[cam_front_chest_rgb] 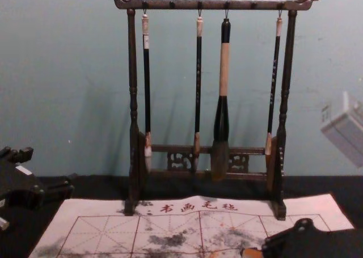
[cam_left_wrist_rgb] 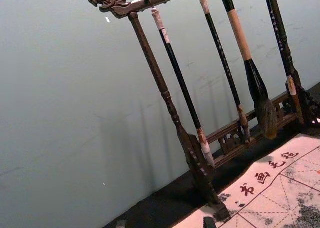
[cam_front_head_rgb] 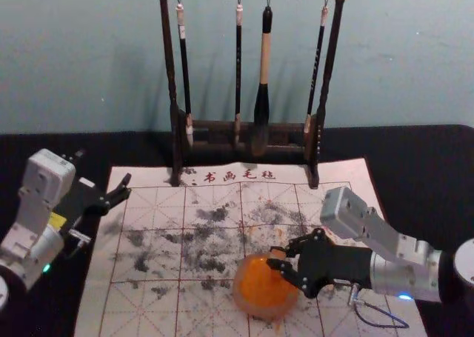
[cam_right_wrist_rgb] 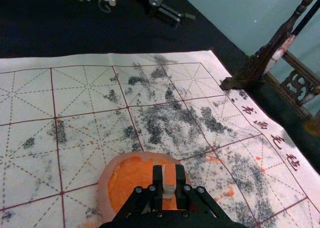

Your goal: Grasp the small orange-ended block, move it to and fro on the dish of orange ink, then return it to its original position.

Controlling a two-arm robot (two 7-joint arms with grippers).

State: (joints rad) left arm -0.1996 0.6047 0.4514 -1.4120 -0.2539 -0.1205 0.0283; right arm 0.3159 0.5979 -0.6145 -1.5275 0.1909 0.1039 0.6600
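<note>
Head view shows the right gripper (cam_front_head_rgb: 274, 258) over the dish (cam_front_head_rgb: 259, 314), the left gripper (cam_front_head_rgb: 128, 187) idle near the cloth's (cam_front_head_rgb: 96, 307) far left corner, jaws apart. Right wrist view shows the block (cam_right_wrist_rgb: 169, 175) pinched in the jaws, above orange ink (cam_right_wrist_rgb: 131, 178); if touching, one cannot tell. Chest view has the rack (cam_front_chest_rgb: 134, 110) behind. Inking seems in hand; next needs gentle to-and-fro rubbing.

block (cam_right_wrist_rgb: 169, 177) with its sides tucked out of sight in the right gripper (cam_front_head_rgb: 274, 258), dish (cam_front_head_rgb: 244, 292) part-covered beneath it, left gripper (cam_front_head_rgb: 127, 187) sliced by the chest view's left edge, mat (cam_front_head_rgb: 92, 307) running off the head view's bottom, brush lettering (cam_front_chest_rgb: 198, 82) just too tiny to read
</note>
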